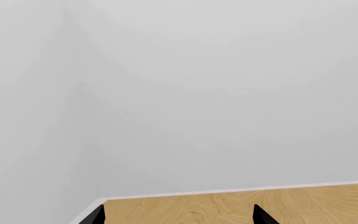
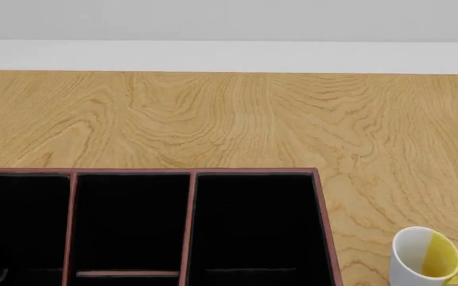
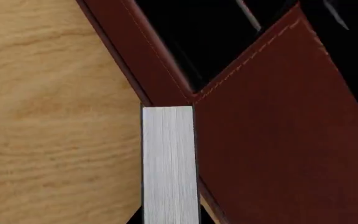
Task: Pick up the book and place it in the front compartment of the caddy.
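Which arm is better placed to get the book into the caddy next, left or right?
Right. Its wrist view shows the book close up at the caddy corner. The left gripper faces a bare wall over the table edge, away from both.

A white ceramic mug with a yellow side and yellow handle (image 2: 431,259) stands upright on the light wooden table with a wavy grain (image 2: 237,119), near the table's right part on the side closest to the camera. Along the far edge of the table runs a white strip (image 2: 229,56), and behind it rises a plain pale grey wall (image 1: 216,93).
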{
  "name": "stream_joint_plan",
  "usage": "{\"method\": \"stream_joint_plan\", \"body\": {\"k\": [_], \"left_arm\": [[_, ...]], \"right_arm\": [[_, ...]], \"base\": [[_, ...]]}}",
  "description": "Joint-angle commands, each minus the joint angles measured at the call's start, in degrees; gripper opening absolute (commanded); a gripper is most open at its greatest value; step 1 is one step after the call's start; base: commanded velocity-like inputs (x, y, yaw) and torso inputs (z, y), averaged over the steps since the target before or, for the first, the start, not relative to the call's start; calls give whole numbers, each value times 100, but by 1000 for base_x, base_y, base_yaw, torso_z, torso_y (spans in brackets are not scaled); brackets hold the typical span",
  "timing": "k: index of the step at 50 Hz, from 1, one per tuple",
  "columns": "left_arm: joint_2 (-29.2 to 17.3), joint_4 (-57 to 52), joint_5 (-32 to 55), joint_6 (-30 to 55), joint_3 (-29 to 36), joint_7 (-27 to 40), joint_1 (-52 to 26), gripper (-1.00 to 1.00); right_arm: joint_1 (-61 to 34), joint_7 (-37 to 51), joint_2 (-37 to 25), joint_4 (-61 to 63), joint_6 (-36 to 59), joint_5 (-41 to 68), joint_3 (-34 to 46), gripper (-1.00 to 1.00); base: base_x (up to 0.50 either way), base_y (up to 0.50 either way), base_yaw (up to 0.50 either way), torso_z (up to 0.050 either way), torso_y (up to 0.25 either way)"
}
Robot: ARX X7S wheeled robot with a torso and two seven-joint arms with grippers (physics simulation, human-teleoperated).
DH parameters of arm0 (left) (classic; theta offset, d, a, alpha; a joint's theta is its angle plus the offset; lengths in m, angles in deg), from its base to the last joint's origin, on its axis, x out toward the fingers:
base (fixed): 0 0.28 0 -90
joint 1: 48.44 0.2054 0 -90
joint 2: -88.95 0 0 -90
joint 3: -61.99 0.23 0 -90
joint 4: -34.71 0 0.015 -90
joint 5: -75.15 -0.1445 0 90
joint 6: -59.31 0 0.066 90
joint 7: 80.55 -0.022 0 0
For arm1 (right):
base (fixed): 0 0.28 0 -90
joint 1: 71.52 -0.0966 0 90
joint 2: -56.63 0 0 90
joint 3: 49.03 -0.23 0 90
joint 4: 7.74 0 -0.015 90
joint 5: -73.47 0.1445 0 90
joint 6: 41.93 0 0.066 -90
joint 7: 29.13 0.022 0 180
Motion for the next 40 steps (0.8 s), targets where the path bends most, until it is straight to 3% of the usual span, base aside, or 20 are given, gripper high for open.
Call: {"method": "stream_joint_plan", "body": {"k": [1,21,40], "left_arm": [[-28,-59,79,30,-29,48,-9,100],[-107,-63,183,45,31,168,-56,100],[-202,-65,327,115,78,286,-188,100]], "right_arm": [[-897,1173,297,404,-286,1315,322,-100],[-2394,2861,818,871,-1271,3121,1137,-100],[-4349,2884,1128,878,-1966,4409,1249,-100]], "base": [[0,0,0,0,0],[0,0,0,0,0],[0,0,0,0,1]]}}
